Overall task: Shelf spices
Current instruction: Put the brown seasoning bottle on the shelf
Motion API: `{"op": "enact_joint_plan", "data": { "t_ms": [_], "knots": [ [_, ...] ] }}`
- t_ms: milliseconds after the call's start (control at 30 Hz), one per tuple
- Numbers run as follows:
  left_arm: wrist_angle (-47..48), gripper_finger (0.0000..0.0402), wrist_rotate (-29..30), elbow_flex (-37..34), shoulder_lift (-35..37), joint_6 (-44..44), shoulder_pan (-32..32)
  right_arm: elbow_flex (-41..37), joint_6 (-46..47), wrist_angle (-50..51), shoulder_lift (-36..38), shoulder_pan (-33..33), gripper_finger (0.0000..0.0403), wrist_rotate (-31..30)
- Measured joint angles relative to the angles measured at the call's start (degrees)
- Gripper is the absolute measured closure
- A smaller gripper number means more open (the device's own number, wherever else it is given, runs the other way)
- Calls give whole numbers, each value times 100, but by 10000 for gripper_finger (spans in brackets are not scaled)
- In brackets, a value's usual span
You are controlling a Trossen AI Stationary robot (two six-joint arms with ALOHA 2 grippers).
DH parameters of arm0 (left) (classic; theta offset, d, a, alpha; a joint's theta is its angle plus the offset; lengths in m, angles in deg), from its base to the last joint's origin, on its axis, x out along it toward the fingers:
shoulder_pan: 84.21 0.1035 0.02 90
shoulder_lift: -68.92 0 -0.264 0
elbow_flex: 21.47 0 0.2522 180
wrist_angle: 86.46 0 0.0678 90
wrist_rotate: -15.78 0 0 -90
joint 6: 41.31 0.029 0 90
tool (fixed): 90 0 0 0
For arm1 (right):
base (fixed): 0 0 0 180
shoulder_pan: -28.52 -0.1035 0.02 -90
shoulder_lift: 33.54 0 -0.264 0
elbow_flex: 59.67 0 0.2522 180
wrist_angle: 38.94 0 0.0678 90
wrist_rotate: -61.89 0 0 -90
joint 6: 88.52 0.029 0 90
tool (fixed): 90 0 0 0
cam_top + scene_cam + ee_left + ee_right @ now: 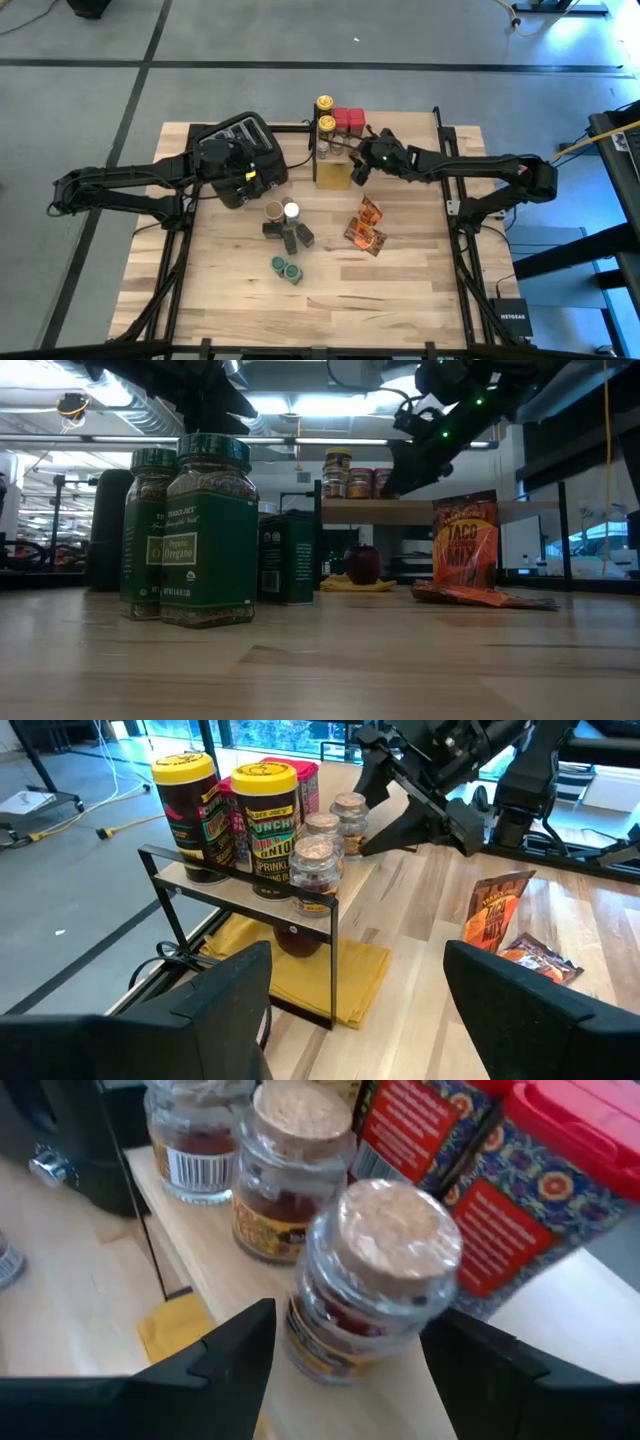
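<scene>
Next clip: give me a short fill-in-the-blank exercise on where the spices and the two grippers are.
1. The right gripper is at the shelf, its fingers either side of a jar with a ____ stopper.
2. The two jars lying nearest the table's front edge have ____ lids.
3. The left gripper hovers above the black ____.
4. The foil packets lie on the ____, not on the shelf.

Missing words: cork; green; toaster; table
</scene>
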Motion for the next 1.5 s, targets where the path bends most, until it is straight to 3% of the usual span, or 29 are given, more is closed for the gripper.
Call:
{"op": "enact_joint_plan", "data": {
  "t_ms": [533,933,1133,1500],
  "knots": [
    [4,112,0,0,0,-9,0,0,-288,-203,184,-4,153,-12],
    [24,112,0,0,0,-27,2,9,-273,955,629,-4,153,-52],
    [20,112,0,0,0,-27,2,9,-310,794,396,5,153,-481],
    [20,112,-1,0,0,-26,2,7,-548,170,107,2,153,-452]
  ]
}}
